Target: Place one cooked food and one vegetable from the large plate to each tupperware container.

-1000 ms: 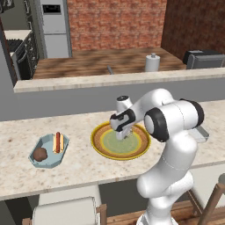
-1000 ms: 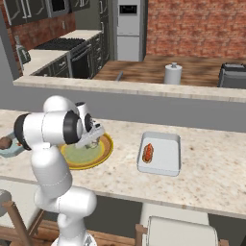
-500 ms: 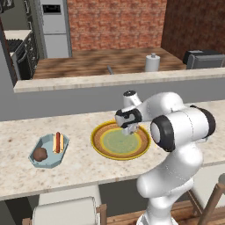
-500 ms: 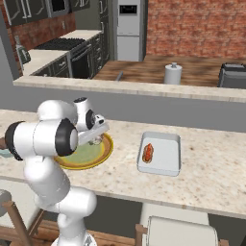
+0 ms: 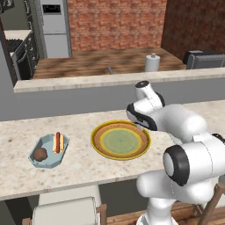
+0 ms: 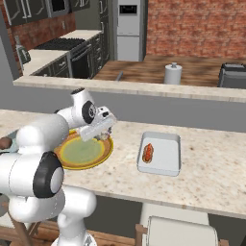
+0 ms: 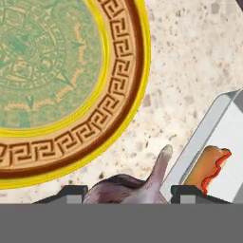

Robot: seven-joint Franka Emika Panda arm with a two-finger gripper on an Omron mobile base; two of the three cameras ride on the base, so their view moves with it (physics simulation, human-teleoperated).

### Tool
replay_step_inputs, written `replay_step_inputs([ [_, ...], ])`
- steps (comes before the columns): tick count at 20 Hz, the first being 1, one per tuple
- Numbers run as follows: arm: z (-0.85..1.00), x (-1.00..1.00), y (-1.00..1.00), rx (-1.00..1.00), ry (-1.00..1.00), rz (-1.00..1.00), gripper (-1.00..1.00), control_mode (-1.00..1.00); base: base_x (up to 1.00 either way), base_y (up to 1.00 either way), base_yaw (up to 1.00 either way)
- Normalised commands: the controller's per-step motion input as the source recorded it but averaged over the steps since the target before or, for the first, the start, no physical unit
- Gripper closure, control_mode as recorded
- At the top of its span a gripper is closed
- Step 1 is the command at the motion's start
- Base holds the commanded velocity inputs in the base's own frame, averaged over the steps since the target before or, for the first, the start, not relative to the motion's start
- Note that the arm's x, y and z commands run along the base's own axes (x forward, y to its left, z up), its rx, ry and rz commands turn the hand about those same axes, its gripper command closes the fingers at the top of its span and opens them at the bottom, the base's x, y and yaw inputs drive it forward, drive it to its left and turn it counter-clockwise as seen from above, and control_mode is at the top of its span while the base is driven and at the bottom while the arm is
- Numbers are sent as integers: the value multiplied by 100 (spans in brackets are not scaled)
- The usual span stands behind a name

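Observation:
My gripper (image 7: 128,192) is shut on the pale whitish-purple bulb (image 7: 142,182), whose tip points toward the grey-white rectangular tray (image 7: 204,137). It hangs over bare counter between the large plate (image 7: 121,71) and that tray. One hot dog (image 6: 147,152) lies in the grey-white tray (image 6: 166,161). The plate (image 5: 97,134) holds nothing on its green centre. At the left, the light-blue octagonal tray (image 5: 50,159) holds the other hot dog (image 5: 58,142) and the brown round lump (image 5: 40,154). In the right base view the gripper (image 6: 103,135) sits at the plate's right rim (image 6: 108,149).
A raised grey ledge (image 5: 88,81) runs behind the counter, with a paper towel roll (image 5: 152,63) and a dark toaster (image 5: 204,58) beyond it. Stool backs (image 6: 178,230) stand along the counter's front edge. Open stone counter lies right of the grey-white tray.
The arm has swung from over the plate's centre toward the grey-white tray, carrying the bulb. The trays and hot dogs have stayed put.

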Motion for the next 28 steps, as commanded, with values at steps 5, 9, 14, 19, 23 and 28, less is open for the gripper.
replay_step_inputs([
  [5, 36, 32, -100, -7, 21, -24, 100, -100, 0, 0, 0],
  [9, 2, 55, -100, 0, 23, -16, 100, -100, 0, 0, 0],
  [14, -35, 12, -100, 2, 8, -5, 100, -100, 0, 0, 0],
  [19, -53, -4, -92, 12, 0, 0, 100, -100, 0, 0, 0],
  [23, -69, 0, -47, 17, -7, 1, 100, -100, 0, 0, 0],
  [28, -62, 1, -23, 19, -17, 4, 100, -100, 0, 0, 0],
])
